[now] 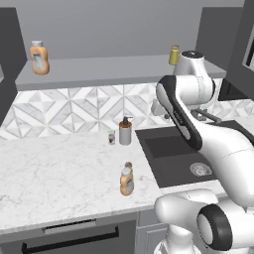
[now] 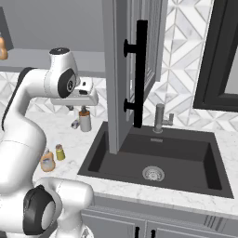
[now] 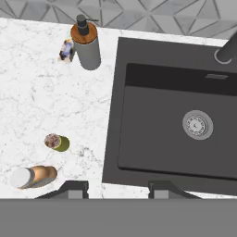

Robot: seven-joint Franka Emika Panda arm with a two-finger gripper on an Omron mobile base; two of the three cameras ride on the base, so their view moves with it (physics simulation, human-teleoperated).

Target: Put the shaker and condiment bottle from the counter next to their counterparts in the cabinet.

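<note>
From the left base view, the condiment bottle is standing near the bench's front edge with the shaker just behind it, while the deeper-orange bottle and a yellow-green shaker are sitting well apart on the cabinet shelf. The right base view is showing bottle and shaker side by side, left of the sink. In the hand view the tool is hanging over the sink's edge – fingers well apart, gripping nothing.
</note>
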